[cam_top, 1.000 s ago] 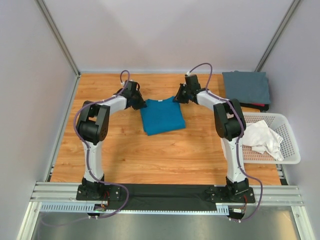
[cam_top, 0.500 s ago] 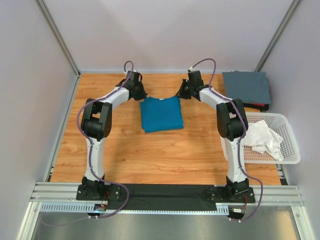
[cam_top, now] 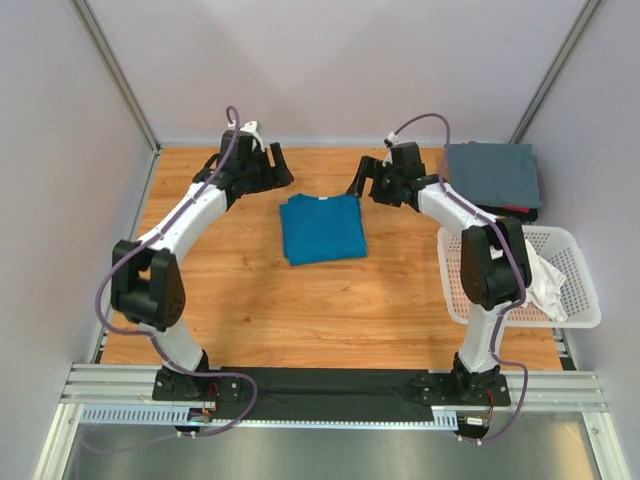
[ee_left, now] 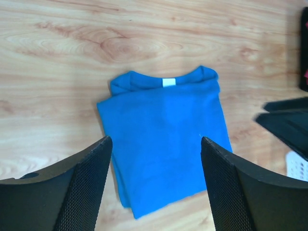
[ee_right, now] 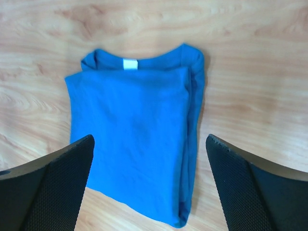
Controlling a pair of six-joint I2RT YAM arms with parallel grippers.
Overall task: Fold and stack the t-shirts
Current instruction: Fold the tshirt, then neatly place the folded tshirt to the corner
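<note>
The teal-blue t-shirt (cam_top: 322,228) lies folded into a flat rectangle in the middle of the table, collar towards the back. My left gripper (cam_top: 277,172) hovers open just off its back left corner, and my right gripper (cam_top: 362,181) hovers open off its back right corner. Neither touches the cloth. In the left wrist view the shirt (ee_left: 163,144) shows between the open gripper (ee_left: 156,139). The right wrist view shows the shirt (ee_right: 130,139) below the wide-open gripper (ee_right: 149,138). The grey t-shirt (cam_top: 492,175) lies folded at the back right. The white t-shirt (cam_top: 525,275) sits crumpled in the basket.
A white lattice basket (cam_top: 585,300) stands at the right edge of the table. A dark item with a red edge (cam_top: 515,212) lies under the grey t-shirt. Grey walls enclose the table on three sides.
Both grippers were shut at the teal-blue t-shirt's back corners; now they are open, off the cloth and lifted outwards. The shirt's back edge has settled flat.
</note>
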